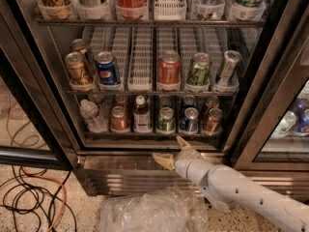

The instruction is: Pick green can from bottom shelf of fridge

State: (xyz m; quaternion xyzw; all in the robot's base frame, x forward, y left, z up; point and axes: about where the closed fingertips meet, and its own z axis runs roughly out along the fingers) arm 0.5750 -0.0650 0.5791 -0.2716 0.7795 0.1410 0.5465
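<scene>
The green can [166, 120] stands at the front of the bottom shelf [145, 136] of the fridge [43, 105], between a small bottle [141, 115] and a blue can [189, 120]. My gripper [170, 152] is open, with tan fingers [163, 161] spread apart. It is just below and in front of the shelf's front rail, slightly below the green can, touching nothing. My white arm [231, 187] reaches in from the lower right.
A brighter green can [198, 71], a red can [169, 69] and other cans stand on the shelf above. Brown cans [119, 119] and a plastic bottle [91, 115] share the bottom shelf. The ribbed steel base [120, 178], crumpled plastic [149, 211] and floor cables [29, 197] lie below.
</scene>
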